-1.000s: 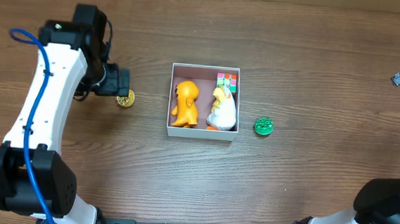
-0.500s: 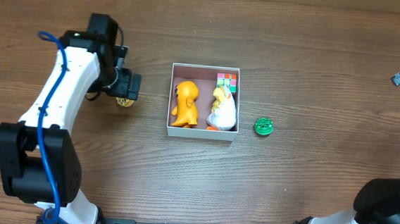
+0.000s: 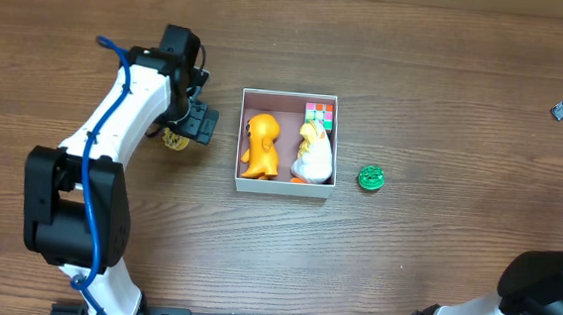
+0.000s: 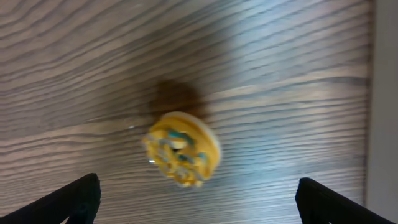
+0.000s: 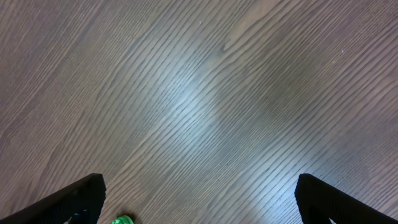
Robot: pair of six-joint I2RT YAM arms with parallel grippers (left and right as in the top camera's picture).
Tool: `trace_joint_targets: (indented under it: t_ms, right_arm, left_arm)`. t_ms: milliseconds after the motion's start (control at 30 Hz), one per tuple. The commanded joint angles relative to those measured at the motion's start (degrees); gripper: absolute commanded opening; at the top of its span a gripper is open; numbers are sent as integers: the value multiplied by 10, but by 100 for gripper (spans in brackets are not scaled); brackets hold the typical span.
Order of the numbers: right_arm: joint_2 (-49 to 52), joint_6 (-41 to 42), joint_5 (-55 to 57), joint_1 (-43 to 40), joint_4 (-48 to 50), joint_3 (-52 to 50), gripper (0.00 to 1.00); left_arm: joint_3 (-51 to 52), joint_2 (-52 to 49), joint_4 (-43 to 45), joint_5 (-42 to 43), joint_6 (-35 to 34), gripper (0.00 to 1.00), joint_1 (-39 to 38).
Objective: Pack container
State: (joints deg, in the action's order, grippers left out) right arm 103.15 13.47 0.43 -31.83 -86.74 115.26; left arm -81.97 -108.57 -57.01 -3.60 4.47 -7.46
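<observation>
container (image 3: 290,94): walls white, floor pinkish-brown
figure (image 3: 260,144): coloured orange
duck (image 3: 313,155): white, marked with yellow
cube (image 3: 319,114): chequered pink, green, white
left disc (image 4: 182,149): yellow, flecked with blue
right disc (image 3: 371,178): green
table (image 3: 416,78): brown, streaked with grain

Overhead view, left of frame: my left arm (image 3: 117,121) has smooth white link shells between bulky black joint housings (image 3: 64,217), and a thin blue cable (image 3: 84,173) runs along it to the black left gripper (image 3: 202,124). At the right edge, my right arm (image 3: 540,290) shows the same black housings and white shell. In both wrist views I see only two matte black fingertips (image 4: 74,199) in the lower corners.
</observation>
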Motion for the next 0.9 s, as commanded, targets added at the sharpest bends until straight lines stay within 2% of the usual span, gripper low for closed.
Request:
trace_joint_targets:
  t_ms: [0,300,867]
  right_arm:
    - [-3,2,3,-1,2,1,100]
    - [-3,2,3,-1,1,1,100]
    - [-3,2,3,-1,2,1,100]
  left_arm:
    - [4,-4,3,-9,7,100,16]
    - [5,-9,31,28,7,100,16]
    - [5,-53,64,21,7,100,34]
